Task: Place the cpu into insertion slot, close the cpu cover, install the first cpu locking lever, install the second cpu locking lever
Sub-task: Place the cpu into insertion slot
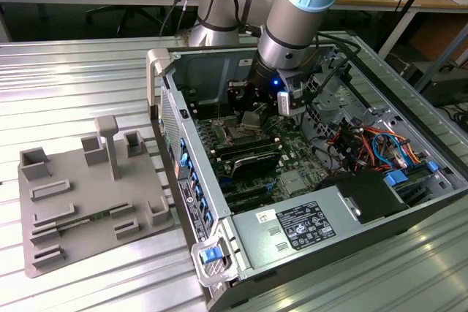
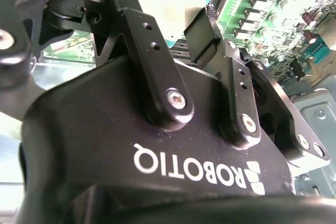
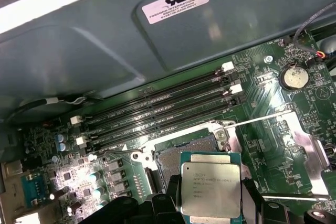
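Now the hand (image 3: 211,207) grips the cpu (image 3: 210,182) by two opposite edges, fingers closed on it, apparently just above the insertion slot (image 3: 178,155) inside the open computer case (image 1: 191,193) on the worktop (image 1: 73,78).

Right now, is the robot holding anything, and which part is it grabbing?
Yes, the gripper holds the cpu, pinched by its two opposite side edges.

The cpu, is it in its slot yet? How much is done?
Nothing is finished yet. The gripper holds the cpu close to the insertion slot, which is bare. The cpu cover stands open beside it. Seating, closing and locking are all left.
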Controlling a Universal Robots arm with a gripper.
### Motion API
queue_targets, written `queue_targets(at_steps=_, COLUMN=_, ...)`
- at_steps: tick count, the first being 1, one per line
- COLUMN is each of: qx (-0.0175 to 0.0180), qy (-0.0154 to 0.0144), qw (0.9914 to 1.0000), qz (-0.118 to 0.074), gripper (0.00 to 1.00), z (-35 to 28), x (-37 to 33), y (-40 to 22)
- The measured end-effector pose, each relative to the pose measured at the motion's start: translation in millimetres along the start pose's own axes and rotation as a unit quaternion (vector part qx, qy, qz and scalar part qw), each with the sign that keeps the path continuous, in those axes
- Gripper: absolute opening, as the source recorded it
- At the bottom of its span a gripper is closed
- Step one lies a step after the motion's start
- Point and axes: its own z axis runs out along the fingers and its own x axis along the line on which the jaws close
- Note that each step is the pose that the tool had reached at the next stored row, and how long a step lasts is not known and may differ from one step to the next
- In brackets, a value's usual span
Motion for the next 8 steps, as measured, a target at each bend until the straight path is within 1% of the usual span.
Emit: queue_targets(at_steps=8, qx=0.0004, qy=-0.0006, qw=0.99998, qz=0.006, gripper=0.55, z=0.6, x=0.0, y=0.0)
